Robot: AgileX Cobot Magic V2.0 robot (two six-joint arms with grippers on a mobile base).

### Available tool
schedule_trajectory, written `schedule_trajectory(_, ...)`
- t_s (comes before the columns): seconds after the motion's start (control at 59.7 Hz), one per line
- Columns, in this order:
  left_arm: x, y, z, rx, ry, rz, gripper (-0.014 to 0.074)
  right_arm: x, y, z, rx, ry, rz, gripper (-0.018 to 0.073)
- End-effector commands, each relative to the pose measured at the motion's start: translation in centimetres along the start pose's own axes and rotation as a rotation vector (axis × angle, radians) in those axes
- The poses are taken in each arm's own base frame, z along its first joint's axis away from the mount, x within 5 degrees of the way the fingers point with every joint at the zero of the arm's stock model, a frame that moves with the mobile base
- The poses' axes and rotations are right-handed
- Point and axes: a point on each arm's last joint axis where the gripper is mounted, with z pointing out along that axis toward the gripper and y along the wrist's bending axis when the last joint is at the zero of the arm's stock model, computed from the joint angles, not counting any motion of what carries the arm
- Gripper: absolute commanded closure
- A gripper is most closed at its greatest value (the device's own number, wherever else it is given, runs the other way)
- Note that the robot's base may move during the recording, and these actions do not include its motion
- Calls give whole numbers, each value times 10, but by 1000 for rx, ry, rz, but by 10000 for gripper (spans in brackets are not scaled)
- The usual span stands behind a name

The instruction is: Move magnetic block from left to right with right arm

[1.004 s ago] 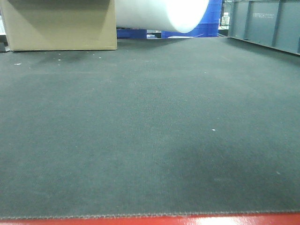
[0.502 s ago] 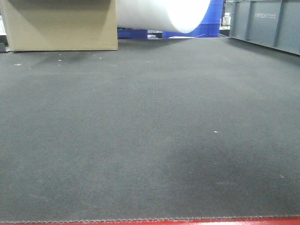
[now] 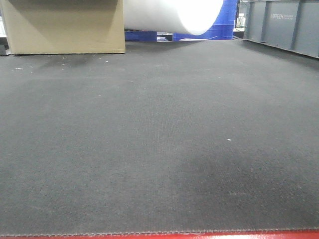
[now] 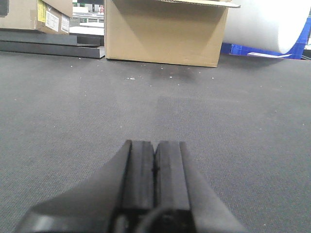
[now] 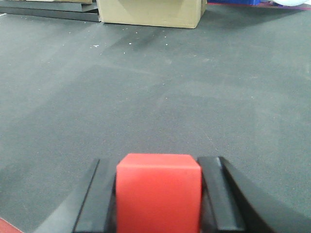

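Note:
The magnetic block [image 5: 158,194], a plain red cube, sits between the two black fingers [image 5: 95,194] of my right gripper [image 5: 159,162]. The jaws press against its left and right faces, and it appears held well above the dark mat [image 5: 160,87]. In the left wrist view my left gripper [image 4: 154,143] is shut, its pads [image 4: 142,170] touching with nothing between them, low over the mat. The front view shows neither gripper nor the block.
A cardboard box [image 3: 65,25] stands at the mat's far left. A white roll [image 3: 174,14] lies behind it, with blue crates [image 3: 227,22] beyond. A grey bin [image 3: 284,25] lines the far right. A red table edge [image 3: 259,235] runs along the front.
The front view has shifted slightly, so the red strip at the bottom edge is thinner. Nothing on the mat has moved.

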Motion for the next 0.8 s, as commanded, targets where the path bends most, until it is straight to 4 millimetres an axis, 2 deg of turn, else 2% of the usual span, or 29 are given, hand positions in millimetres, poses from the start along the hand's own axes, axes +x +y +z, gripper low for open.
schedule_trajectory(0.0, -6, 0, -1, 3, -95, -7, 713, -16, 3, -4, -29, -117, -15, 428)
schedule_trajectory(0.167, -6, 0, -1, 3, -95, -7, 713, -23, 6, 5, -31, -106, -13, 431)
schedule_trajectory(0.318, -6, 0, -1, 3, -95, -7, 713, -45, 12, 36, -21, -50, -18, 430)
schedule_trajectory(0.452, -6, 0, -1, 3, -95, -7, 713, -66, 20, 80, -11, 18, -25, 430)
schedule_trajectory(0.552, -6, 0, -1, 3, -95, -7, 713, -73, 25, 120, -1, 80, -31, 430)
schedule_trajectory(0.686, -6, 0, -1, 3, -95, -7, 713, -70, 29, 169, 12, 164, -38, 430)
schedule_trajectory(0.787, -6, 0, -1, 3, -95, -7, 713, -59, 31, 207, 25, 249, -59, 429)
